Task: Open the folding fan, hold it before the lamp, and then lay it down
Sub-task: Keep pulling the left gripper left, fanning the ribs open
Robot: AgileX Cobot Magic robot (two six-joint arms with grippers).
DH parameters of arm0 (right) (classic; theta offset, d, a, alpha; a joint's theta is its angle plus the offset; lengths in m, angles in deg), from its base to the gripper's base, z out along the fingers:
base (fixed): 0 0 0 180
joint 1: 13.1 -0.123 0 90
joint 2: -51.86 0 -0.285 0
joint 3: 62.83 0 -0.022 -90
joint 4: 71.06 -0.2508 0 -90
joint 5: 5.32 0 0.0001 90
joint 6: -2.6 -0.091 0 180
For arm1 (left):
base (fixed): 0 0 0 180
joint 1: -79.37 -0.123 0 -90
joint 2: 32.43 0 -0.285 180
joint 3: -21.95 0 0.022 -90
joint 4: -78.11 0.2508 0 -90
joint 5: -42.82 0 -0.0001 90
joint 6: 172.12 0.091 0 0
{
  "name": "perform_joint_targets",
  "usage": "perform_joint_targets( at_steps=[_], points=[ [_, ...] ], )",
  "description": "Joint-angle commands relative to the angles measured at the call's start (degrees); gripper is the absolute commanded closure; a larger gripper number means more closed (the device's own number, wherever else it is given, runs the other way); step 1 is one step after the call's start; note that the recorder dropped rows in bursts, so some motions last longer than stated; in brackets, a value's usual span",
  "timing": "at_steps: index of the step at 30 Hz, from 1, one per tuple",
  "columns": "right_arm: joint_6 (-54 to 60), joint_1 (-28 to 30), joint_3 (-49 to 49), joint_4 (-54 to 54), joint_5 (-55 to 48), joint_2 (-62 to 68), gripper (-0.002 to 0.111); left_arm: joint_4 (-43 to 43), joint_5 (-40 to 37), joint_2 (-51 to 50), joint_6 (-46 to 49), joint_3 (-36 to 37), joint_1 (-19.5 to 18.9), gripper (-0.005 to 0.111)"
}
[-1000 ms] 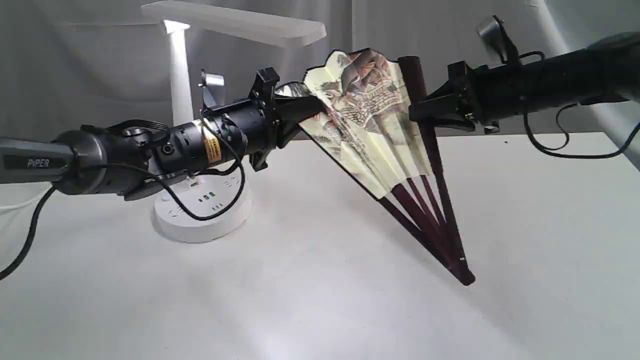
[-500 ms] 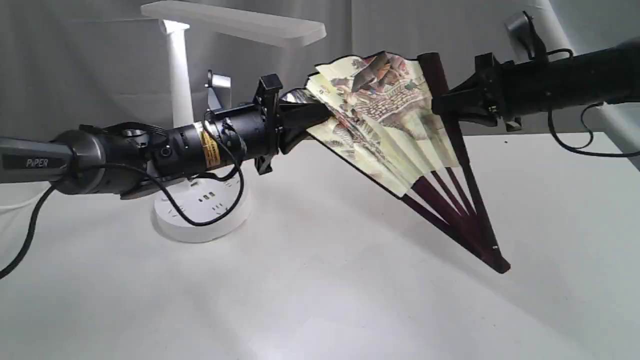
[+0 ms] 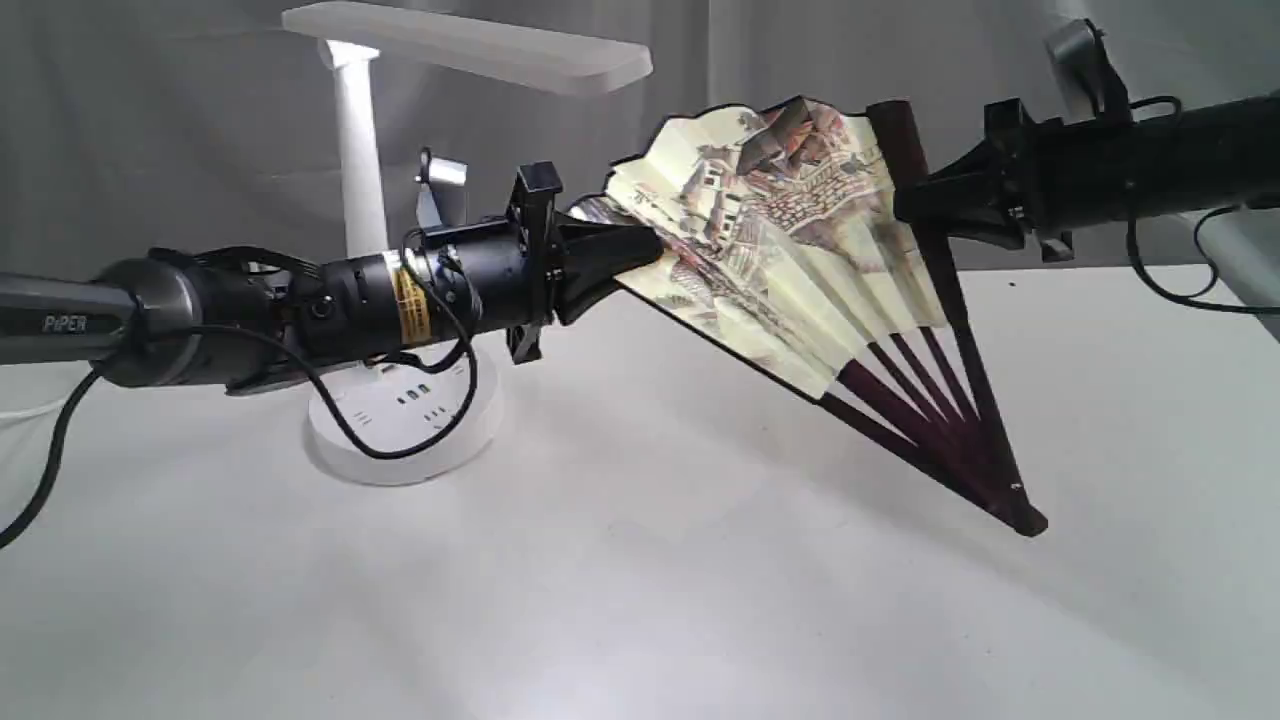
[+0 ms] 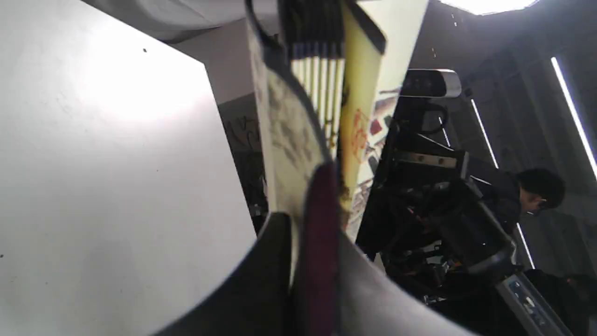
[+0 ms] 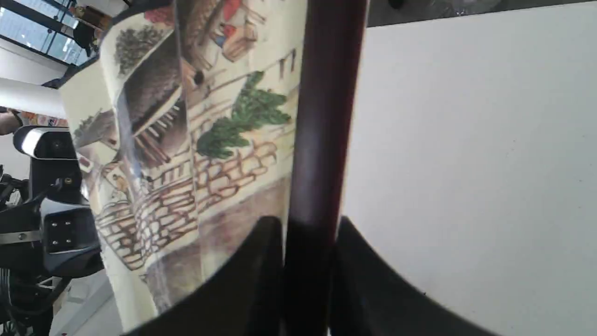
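Observation:
The folding fan [image 3: 790, 235] hangs partly spread above the table, its painted cream paper facing the exterior camera and its maroon pivot end [image 3: 1025, 518] low near the tabletop. My left gripper [image 3: 640, 258] is shut on the fan's left guard [image 4: 319, 233]. My right gripper [image 3: 915, 205] is shut on the right maroon guard [image 5: 322, 116]. Village houses and a green tree show on the paper [image 5: 210, 140] in the right wrist view. The white lamp [image 3: 360, 180] stands behind my left arm, its flat head [image 3: 470, 45] above and left of the fan.
The lamp's round base [image 3: 405, 420] with sockets sits under my left arm. A grey curtain [image 3: 180, 130] closes off the back. The white table [image 3: 600, 580] stretches in front. A person [image 4: 536, 191] and equipment appear beyond the table in the left wrist view.
My right gripper has moved right and slightly up with its guard, spreading the fan wider. The pivot end has swung right. My left gripper has barely shifted.

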Motion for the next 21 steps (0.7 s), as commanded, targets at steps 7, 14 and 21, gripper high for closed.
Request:
perform_joint_targets(
  at_steps=[7,14,21],
  points=[
    [1.6,0.57,0.14,0.76,1.46,-0.15,0.108,3.96,7.03,1.15,-3.06,0.02,-2.0,0.107],
    [1.75,0.57,0.14,0.87,1.46,-0.15,0.108,4.61,9.82,1.15,-3.31,0.02,-2.0,0.107],
    [1.43,0.57,0.14,0.62,1.46,-0.15,0.108,5.48,9.82,1.15,-4.13,1.26,-2.0,0.107]
  ],
)
